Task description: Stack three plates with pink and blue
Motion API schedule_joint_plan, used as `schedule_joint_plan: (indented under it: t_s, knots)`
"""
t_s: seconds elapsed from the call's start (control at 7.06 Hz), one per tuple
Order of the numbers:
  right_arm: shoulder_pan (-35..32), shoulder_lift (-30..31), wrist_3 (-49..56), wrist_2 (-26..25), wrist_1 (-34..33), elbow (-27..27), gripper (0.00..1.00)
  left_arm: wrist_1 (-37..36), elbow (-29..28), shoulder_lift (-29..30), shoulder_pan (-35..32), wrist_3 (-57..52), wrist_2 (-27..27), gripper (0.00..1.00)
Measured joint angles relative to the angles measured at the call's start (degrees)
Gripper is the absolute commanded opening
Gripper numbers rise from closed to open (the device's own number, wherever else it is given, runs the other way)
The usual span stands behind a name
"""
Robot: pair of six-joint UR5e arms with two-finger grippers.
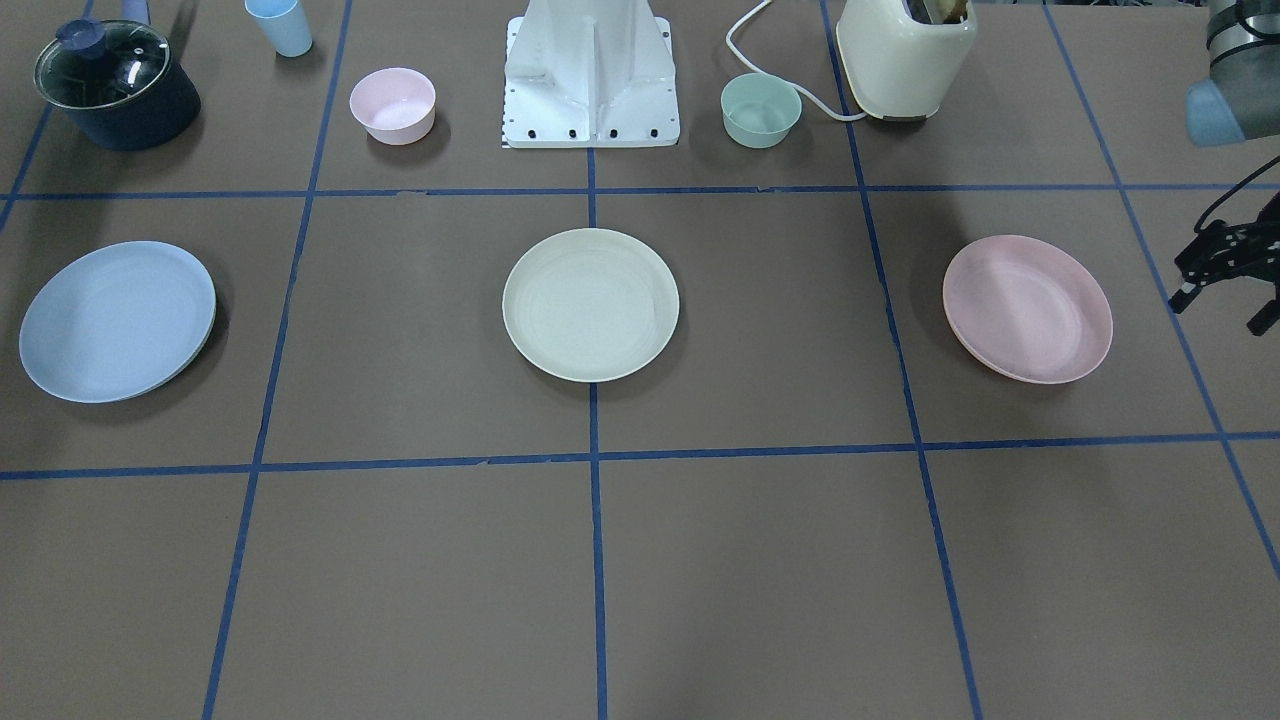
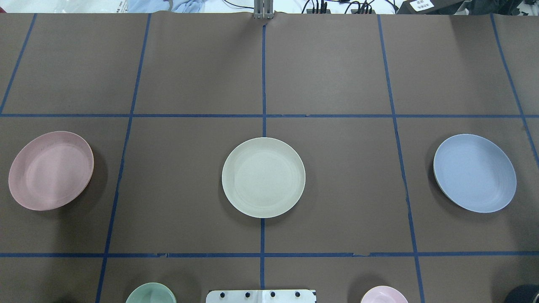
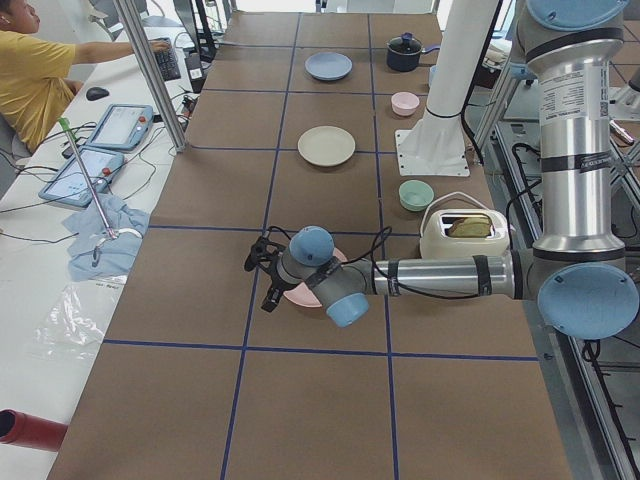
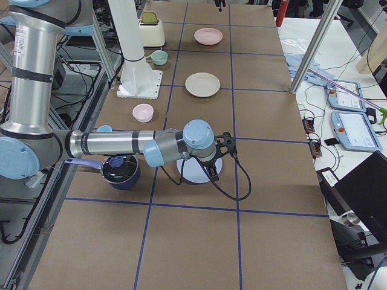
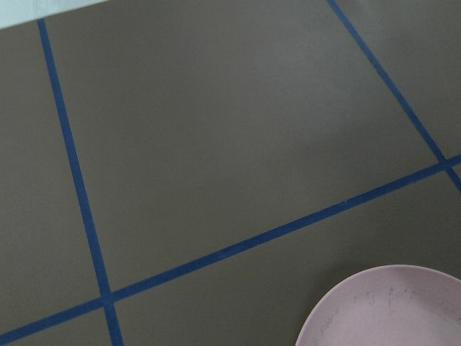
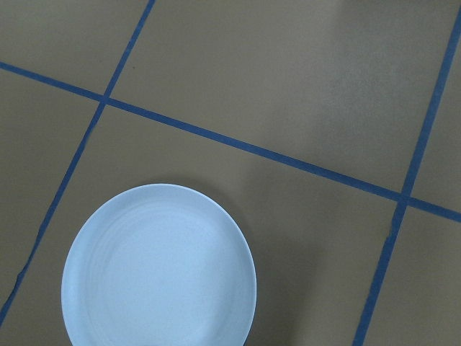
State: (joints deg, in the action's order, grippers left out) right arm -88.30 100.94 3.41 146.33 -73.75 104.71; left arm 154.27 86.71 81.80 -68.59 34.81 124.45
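The three plates are round, shallow and matte, with low raised rims and faint rings inside. All three lie flat in one row across the table, none on top of another.

The pink plate lies below the left gripper, which hangs over the plate's outer side. Its two dark fingers stand apart with nothing between them. In the left wrist view only an arc of the pink rim shows, low and to the right.

The blue plate lies beneath the right gripper, low and left of centre in that wrist's view. This gripper is wide open.

The cream plate lies between the two grippers, well apart from both, on a blue tape line.

Wide stretches of brown table separate each plate's rim from the next.

On the robot's side of the row, well apart from the plates, stand:
- a pink bowl
- a green bowl
- a cream toaster
- a lidded dark pot
- a blue cup
- the white robot base
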Motion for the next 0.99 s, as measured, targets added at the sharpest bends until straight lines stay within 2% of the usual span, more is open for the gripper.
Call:
schedule_joint_plan:
  t_s: [0.14,0.28,0.42,0.57,0.71,0.85,0.99]
  knots:
    - [0.0,0.2,0.0,0.1,0.1,0.0,1.0,5.9,-1.9,-1.0,4.8,7.8,-4.2,0.82]
    - [0.0,0.3,0.0,0.0,0.1,0.0,1.0,8.7,-2.8,-1.8,8.6,12.9,-7.9,0.75]
    - [0.0,0.4,0.0,-0.2,0.1,0.0,1.0,9.8,-3.3,-2.4,10.9,15.8,-9.9,0.74]
    - [0.0,0.6,0.0,-0.5,0.2,0.0,1.0,10.4,-3.5,-3.0,12.6,17.5,-11.1,0.69]
    - [0.0,0.7,0.0,-0.6,0.2,0.0,1.0,10.8,-3.8,-3.3,13.9,18.1,-11.8,0.56]
    - [0.0,0.7,0.1,-0.6,0.2,0.0,1.0,11.1,-4.1,-3.4,14.8,18.2,-12.1,0.4]
    - [0.0,0.7,0.1,-0.6,0.2,0.0,1.0,11.2,-4.3,-3.5,15.6,18.2,-12.3,0.18]
